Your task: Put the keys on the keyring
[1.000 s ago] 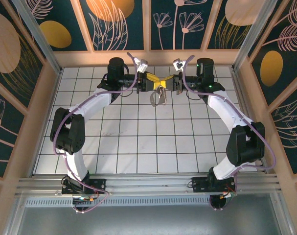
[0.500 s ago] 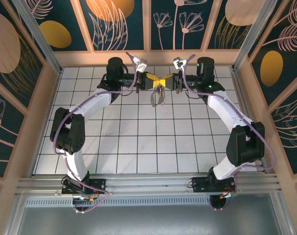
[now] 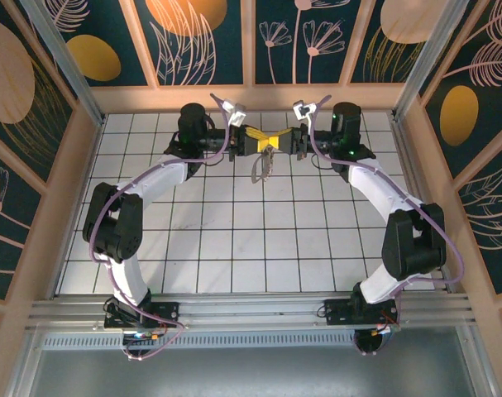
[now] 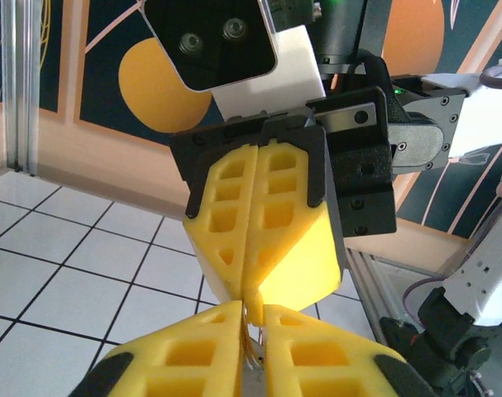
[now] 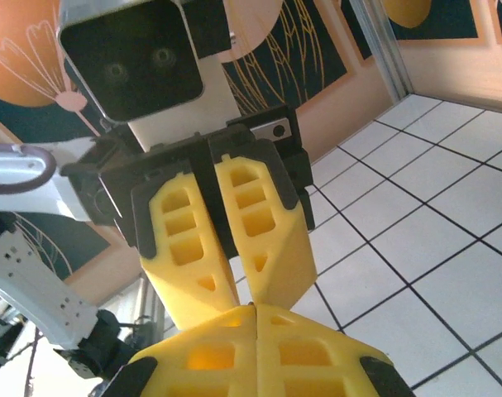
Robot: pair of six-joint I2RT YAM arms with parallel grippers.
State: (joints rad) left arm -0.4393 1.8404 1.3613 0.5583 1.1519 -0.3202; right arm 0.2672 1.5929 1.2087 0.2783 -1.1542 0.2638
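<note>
Above the far bench (image 3: 234,240), left fingers (image 3: 255,139) and right fingers (image 3: 284,138) meet tip to tip, the right closed, the left slightly open. The tan keyring (image 3: 262,168) dangles from the right pair, likely light and floppy; best gripped at its stiff ring.

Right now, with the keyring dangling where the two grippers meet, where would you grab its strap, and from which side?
Probably the free lower loop of the keyring, from the near side. It hangs clear below the left gripper and right gripper, which meet tip to tip, so its top end is crowded and the bottom is open.
</note>
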